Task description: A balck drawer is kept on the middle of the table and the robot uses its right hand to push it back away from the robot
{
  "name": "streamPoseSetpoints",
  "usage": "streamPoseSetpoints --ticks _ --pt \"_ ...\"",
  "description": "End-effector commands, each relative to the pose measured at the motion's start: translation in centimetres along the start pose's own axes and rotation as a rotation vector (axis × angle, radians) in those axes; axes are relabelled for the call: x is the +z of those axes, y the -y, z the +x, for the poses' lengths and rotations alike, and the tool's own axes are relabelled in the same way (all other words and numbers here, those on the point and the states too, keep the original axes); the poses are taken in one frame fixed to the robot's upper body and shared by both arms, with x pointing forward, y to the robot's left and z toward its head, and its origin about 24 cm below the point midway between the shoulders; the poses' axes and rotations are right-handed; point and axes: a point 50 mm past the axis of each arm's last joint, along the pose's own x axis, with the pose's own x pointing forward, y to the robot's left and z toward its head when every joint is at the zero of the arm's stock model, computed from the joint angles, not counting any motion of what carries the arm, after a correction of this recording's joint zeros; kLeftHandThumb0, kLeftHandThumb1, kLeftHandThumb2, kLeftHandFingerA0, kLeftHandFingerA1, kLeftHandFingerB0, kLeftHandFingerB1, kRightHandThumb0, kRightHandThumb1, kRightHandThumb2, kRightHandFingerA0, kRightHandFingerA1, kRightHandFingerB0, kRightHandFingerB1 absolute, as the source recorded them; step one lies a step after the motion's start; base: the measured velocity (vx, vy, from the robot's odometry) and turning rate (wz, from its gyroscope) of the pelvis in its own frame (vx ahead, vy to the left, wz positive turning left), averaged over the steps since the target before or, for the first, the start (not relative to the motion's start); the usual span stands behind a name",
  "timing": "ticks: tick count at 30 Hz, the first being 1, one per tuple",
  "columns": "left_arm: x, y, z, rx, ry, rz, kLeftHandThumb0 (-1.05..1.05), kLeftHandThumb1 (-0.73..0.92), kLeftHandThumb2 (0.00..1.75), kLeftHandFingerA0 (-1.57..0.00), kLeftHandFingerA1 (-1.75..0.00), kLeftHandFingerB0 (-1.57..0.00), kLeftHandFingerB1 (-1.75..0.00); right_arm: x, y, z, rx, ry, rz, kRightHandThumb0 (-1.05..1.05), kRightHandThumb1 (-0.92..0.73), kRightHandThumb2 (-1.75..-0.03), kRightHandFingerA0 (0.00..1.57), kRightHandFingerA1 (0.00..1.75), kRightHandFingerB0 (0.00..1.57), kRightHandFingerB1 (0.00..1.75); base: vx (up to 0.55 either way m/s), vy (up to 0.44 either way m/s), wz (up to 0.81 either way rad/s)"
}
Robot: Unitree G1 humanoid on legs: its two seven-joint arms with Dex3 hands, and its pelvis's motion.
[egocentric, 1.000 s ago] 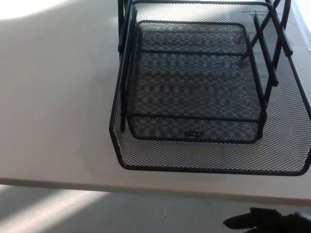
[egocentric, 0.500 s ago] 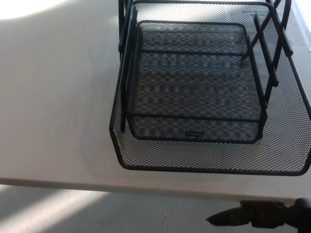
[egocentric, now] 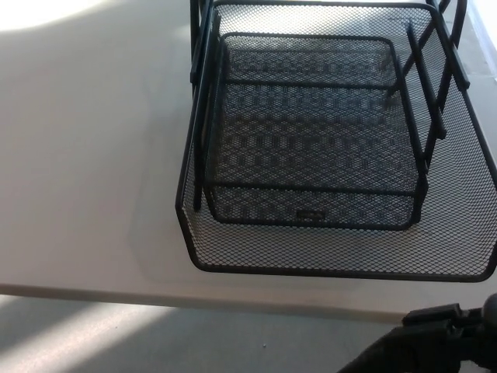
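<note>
A black wire-mesh drawer (egocentric: 334, 271) sits on the white table (egocentric: 85, 171), right of centre, its front wall close to the table's near edge. Inside it a smaller, upper mesh tray (egocentric: 311, 155) rests on a black frame. My right hand (egocentric: 435, 342) shows as a dark shape at the bottom right corner, below the table's near edge and under the drawer's front right corner, not touching it. Its shape is too dark and cropped to read. My left hand does not show.
The table's near edge (egocentric: 155, 297) runs across the lower picture, with sunlit grey floor (egocentric: 93, 338) below it. Bare tabletop spreads to the left of the drawer. The drawer's right side runs off the picture's edge.
My right hand has grown larger and come up toward the table edge at the bottom right. The drawer has stayed in place on the table.
</note>
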Motion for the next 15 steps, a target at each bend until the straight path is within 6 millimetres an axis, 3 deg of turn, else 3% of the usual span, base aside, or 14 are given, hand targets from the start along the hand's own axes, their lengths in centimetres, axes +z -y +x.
streamPoseSetpoints --ticks 1,2,3,11,12,14,15 --pt "-0.1 -0.7 -0.4 -0.015 0.007 0.019 -0.57 0.74 0.61 -0.36 -0.35 -0.26 -0.3 4.6 0.9 0.2 0.362 0.125 0.016 -0.36 -0.52 -1.11 0.0 0.48 0.0 0.47 0.0 0.0 0.0" --pt "-0.1 -0.7 -0.4 -0.015 0.009 0.017 -0.57 0.74 0.61 -0.36 -0.35 -0.26 -0.3 4.6 0.9 0.3 0.364 0.119 0.015 -0.36 -0.52 -1.11 0.0 0.48 0.0 0.47 0.0 0.0 0.0" --pt "-0.1 -0.7 -0.4 -0.015 0.007 0.015 -0.58 0.73 0.61 -0.35 -0.35 -0.25 -0.29 4.5 1.1 0.3 0.363 0.107 0.015 -0.8 -0.92 -0.7 0.19 0.33 0.16 0.3 0.0 0.0 0.0" --pt "-0.1 -0.6 -0.3 -0.014 0.002 0.02 -0.58 0.73 0.62 -0.35 -0.35 -0.26 -0.3 2.9 3.0 1.3 0.363 -0.026 -0.011 -0.78 -0.91 -0.7 0.22 0.37 0.16 0.29 0.0 0.0 0.0" --pt "-0.1 -0.6 -0.3 -0.016 0.001 0.019 -0.59 0.73 0.62 -0.35 -0.35 -0.26 -0.3 2.7 3.2 1.5 0.372 -0.046 -0.019 -0.8 -0.76 -1.01 0.18 0.47 0.1 0.4 0.0 0.0 0.0" --pt "-0.2 -0.6 -0.4 -0.016 0.001 0.012 -0.58 0.73 0.61 -0.36 -0.34 -0.26 -0.29 2.5 3.6 1.9 0.395 -0.081 -0.035 -0.81 -0.77 -1.02 0.17 0.48 0.09 0.39 0.0 0.0 0.0" --pt "-0.2 -0.6 -0.4 -0.016 0.002 0.011 -0.58 0.73 0.62 -0.35 -0.35 -0.26 -0.3 2.5 3.8 2.0 0.403 -0.092 -0.039 -0.36 -0.5 -1.09 0.03 0.49 0.0 0.48 0.0 0.0 0.0"
